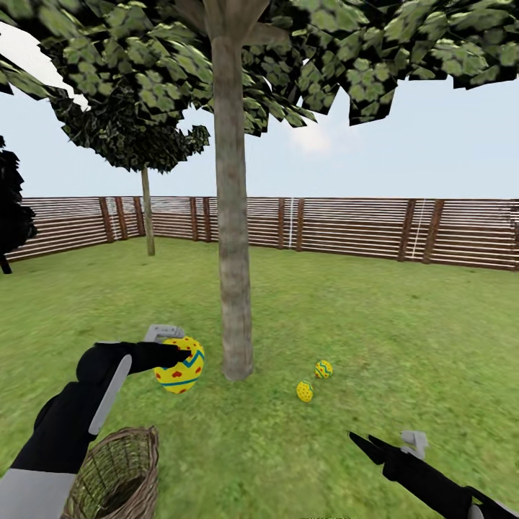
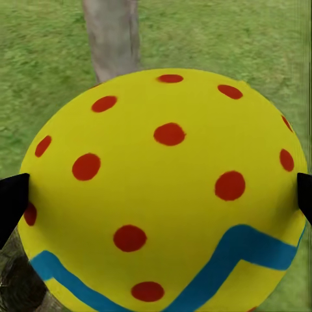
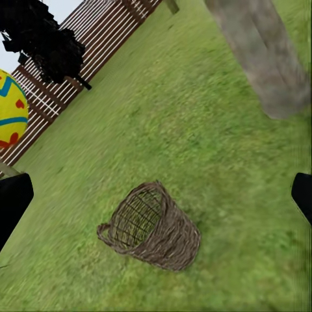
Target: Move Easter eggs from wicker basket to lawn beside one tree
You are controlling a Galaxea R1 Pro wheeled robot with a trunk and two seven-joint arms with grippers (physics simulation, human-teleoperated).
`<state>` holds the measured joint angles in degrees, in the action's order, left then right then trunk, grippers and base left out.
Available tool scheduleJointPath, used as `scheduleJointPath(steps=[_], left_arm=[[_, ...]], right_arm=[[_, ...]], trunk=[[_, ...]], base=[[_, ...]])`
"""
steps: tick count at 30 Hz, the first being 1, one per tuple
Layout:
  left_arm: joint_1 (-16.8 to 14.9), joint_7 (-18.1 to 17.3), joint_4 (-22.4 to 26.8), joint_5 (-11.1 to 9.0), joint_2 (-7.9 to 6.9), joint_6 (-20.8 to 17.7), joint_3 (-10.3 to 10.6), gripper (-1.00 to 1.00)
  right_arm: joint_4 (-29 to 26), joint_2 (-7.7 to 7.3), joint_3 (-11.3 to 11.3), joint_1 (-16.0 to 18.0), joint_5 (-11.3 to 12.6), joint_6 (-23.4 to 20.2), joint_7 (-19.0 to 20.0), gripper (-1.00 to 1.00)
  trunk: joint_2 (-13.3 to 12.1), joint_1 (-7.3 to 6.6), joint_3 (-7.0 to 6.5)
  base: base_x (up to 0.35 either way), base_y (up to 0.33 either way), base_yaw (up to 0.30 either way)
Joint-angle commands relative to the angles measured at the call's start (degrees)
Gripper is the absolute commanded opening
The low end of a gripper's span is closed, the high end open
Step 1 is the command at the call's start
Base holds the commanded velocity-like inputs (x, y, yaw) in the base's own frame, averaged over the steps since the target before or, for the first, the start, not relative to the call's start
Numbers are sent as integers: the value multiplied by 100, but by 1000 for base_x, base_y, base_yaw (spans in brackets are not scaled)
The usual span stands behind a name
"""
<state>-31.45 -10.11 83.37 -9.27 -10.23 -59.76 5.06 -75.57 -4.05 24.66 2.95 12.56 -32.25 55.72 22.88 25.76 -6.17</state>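
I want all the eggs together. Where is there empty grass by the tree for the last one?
Bare grass lies left of the trunk, under the held egg, and in front of it. Right of it is busier: two eggs lie there.

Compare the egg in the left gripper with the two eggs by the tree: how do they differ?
The held egg is off the ground, clamped in the left gripper; the two eggs lie on the lawn right of the trunk. It looks larger, being nearer. All are yellow with markings.

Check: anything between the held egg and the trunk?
Nothing but bare lawn: in the head view, the held egg in the left pincer hangs just short of the trunk.
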Motion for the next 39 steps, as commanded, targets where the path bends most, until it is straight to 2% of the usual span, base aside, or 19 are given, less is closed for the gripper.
scheduleJointPath(steps=[1, 39], left_arm=[[-1, 9, 4, -28, -5, -24, 4, -100], [-1, 9, 7, -31, -5, -24, 6, -100]], right_arm=[[5, -1, 3, 5, 34, -43, 6, 100], [34, -9, 4, 13, 27, -62, -18, 100]], trunk=[[4, 2, 1], [4, 2, -78]], base=[[0, 0, -277], [0, -28, -277]])
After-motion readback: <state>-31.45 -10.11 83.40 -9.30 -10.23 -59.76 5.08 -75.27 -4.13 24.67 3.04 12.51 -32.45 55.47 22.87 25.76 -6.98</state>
